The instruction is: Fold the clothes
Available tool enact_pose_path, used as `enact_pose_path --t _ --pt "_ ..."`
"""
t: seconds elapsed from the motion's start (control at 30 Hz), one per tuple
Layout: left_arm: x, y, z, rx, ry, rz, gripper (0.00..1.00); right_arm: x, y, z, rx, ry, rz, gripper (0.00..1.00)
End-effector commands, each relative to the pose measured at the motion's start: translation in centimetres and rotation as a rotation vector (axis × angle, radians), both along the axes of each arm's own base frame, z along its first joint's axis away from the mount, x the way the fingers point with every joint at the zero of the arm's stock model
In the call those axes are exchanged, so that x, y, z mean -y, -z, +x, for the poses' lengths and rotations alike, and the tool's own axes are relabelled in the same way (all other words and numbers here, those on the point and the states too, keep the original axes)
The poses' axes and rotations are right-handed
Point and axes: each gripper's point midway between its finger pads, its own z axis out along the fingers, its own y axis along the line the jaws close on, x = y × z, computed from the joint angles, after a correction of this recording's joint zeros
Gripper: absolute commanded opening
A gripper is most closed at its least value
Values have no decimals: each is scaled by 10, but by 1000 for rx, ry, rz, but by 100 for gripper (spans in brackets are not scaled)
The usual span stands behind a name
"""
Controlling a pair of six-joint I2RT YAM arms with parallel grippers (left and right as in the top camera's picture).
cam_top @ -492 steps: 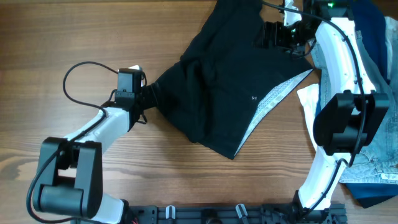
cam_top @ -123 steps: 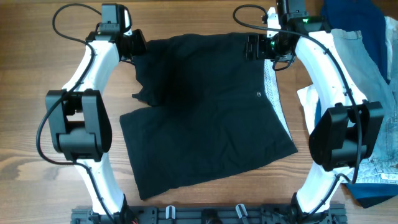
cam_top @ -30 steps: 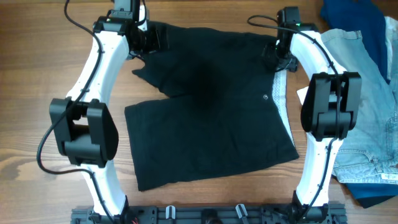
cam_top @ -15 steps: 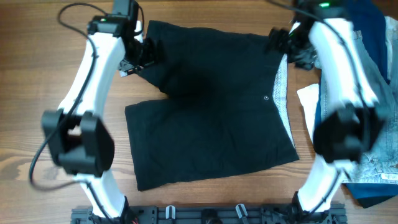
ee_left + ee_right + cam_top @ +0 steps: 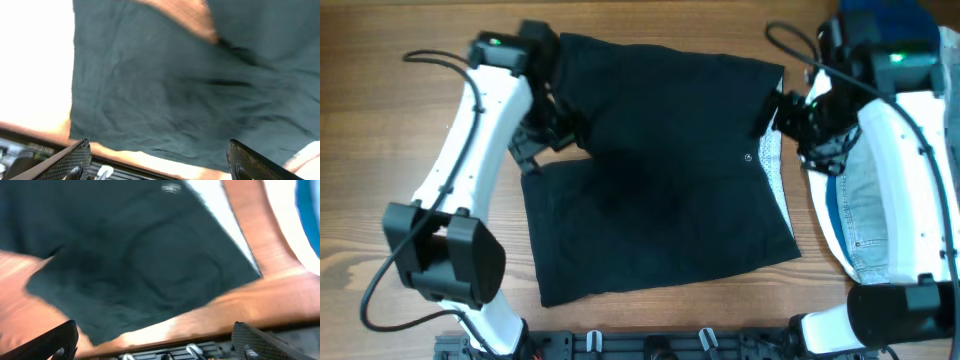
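Note:
The clothes at hand are black shorts [image 5: 660, 170], spread flat in the middle of the table with the waist to the right. A small waist button [image 5: 748, 158] and a strip of white lining [image 5: 775, 175] show there. My left gripper [image 5: 538, 148] hovers over the notch between the two legs on the left side. My right gripper [image 5: 788, 115] hangs by the middle of the waist edge. In the left wrist view the gripper [image 5: 157, 150] is open above the shorts [image 5: 165, 90], empty. In the right wrist view the gripper [image 5: 154, 330] is also open above the shorts [image 5: 140, 255], holding nothing.
A pale blue denim garment [image 5: 868, 215] and a dark blue one [image 5: 833, 205] lie at the right edge, mostly under my right arm. The arms' base rail [image 5: 650, 345] runs along the near edge. Bare wood [image 5: 380, 150] lies left of the shorts.
Both grippers have left the shorts' far corners and risen. The right one also moved nearer and slightly to the right. The shorts stayed flat.

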Motion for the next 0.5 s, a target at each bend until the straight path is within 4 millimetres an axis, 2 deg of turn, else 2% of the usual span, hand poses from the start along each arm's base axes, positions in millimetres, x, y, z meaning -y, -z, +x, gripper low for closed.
enact_pose_path --t 0.0,0.1,0.2,0.27,0.33,0.47 --pt "-3 26 -27 -81 -189 213 88 30 4 -22 -19 218 -152 100" --pt "7 47 -58 -140 -260 316 91 41 17 -44 -68 336 -212 100" --pt "15 69 -92 -194 -318 406 94 49 41 -75 -157 466 -266 100" --pt "18 81 -108 -215 -349 445 96 49 58 -89 -197 492 -276 100" --pt "19 92 -121 -228 -378 467 97 48 74 -96 -222 488 -272 100" --pt "15 107 -135 -231 -420 470 98 38 95 -93 -218 419 -213 100"
